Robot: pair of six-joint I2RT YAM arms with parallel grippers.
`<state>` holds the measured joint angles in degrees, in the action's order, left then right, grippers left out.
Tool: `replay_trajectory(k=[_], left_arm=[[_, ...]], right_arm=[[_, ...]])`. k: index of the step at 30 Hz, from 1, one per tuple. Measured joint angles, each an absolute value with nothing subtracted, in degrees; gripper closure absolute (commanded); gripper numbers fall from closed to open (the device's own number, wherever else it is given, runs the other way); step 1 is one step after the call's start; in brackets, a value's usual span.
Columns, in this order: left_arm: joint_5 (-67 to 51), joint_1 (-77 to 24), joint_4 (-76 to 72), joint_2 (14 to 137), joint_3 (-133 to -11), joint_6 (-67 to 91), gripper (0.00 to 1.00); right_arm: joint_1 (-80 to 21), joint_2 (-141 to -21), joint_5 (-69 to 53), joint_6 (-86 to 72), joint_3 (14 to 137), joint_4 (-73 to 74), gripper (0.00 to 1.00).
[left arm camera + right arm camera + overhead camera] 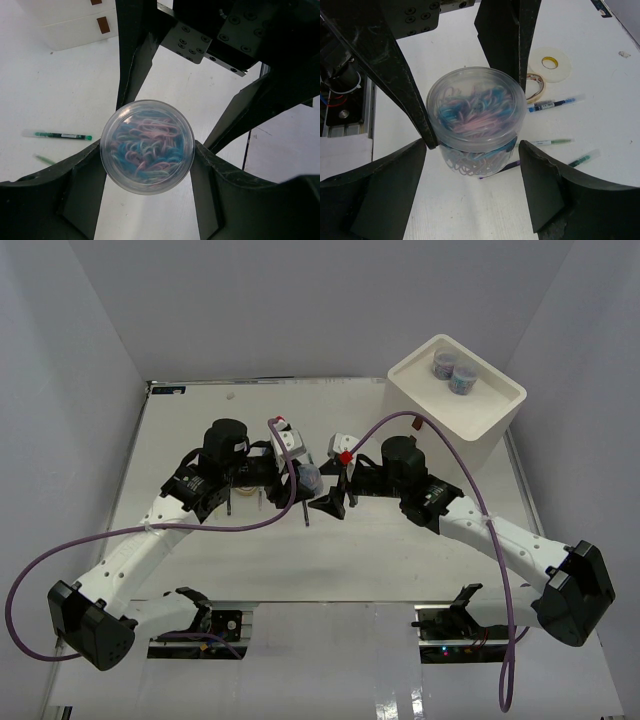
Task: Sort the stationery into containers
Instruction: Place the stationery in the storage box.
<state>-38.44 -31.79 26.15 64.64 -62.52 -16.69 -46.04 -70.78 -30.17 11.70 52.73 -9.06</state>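
Observation:
A clear round jar of pink and blue paper clips (147,146) is held above the table between my left gripper's fingers. My left gripper (147,157) is shut on it, near the table's middle in the top view (306,482). My right gripper (475,160) is open, with its fingers wide apart on either side of the same jar (476,112) and not touching it. It faces the left gripper in the top view (334,500). The white drawer box (492,416) stands at the back right, with two more jars (452,371) in its recessed top.
On the table beyond the jar lie a white tape ring (550,63), a tan roll of tape and several pens (555,103). A green pen (57,135) lies near the box's drawers, which have brown handles (103,24). Purple cables loop around both arms.

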Motion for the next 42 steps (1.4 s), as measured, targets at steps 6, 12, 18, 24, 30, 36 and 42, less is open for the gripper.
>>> replay_trajectory(k=[6,12,18,24,30,36,42], left_arm=[[-39.09,-31.79,25.93,64.64,-62.35,-16.69,0.5],[-39.33,-31.68,25.89,64.6,-62.3,-16.67,0.32],[-38.72,-31.66,26.17,64.53,-62.17,-16.86,0.19],[-38.83,-31.73,25.08,63.66,-62.15,-16.62,0.18],[-38.74,-31.75,24.32,61.69,-62.15,-16.49,0.1],[-31.64,-31.79,20.23,58.78,-60.01,-14.15,0.02],[-14.0,-31.83,13.61,55.29,-55.07,-9.5,0.02]], right_arm=[[-46.15,-71.0,-29.8,12.05,52.73,-9.21,0.36],[-46.15,-71.09,-29.93,12.73,52.66,-9.23,0.56],[-46.22,-70.67,-28.6,12.29,50.68,-11.4,0.67],[-46.19,-70.54,-25.34,11.99,48.4,-11.79,0.74],[-45.47,-70.28,-22.48,11.51,46.3,-11.81,0.79],[-43.64,-67.81,-16.91,10.92,45.06,-11.77,0.79],[-39.24,-62.15,-6.28,10.87,45.06,-11.92,0.78]])
